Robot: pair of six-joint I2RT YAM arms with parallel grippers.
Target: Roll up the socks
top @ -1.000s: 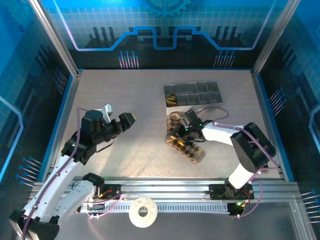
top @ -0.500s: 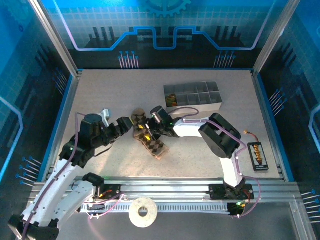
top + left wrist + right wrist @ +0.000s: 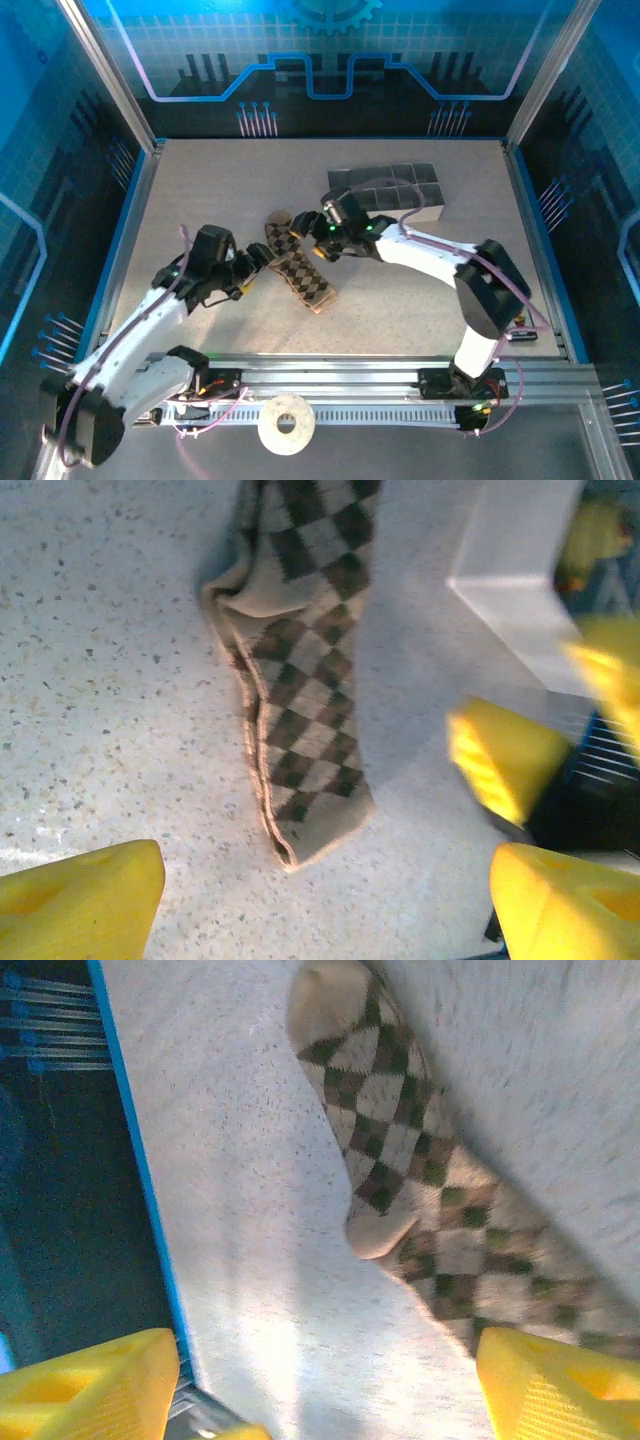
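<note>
- Found the checked sock (image 3: 300, 268) lying flat at mid-table (image 3: 200, 190), running from 11 to 5 o'clock in the top view.
- Judged the step as taking a first hold: best to pinch 1 end squarely across its full width, pin the rest, then roll tight and straight to avoid skew.
- Saw the left gripper (image 3: 322, 880) at the sock's 9 o'clock, jaws wide apart, empty, clear of the fabric.
- Saw the right gripper (image 3: 328, 1360) at its 1 o'clock, jaws likewise wide apart, holding nothing.

grey compartment tray (image 3: 420, 186): far right of table (image 3: 220, 190) | white ring, perhaps tape (image 3: 286, 424): on near rail (image 3: 380, 374)
</note>
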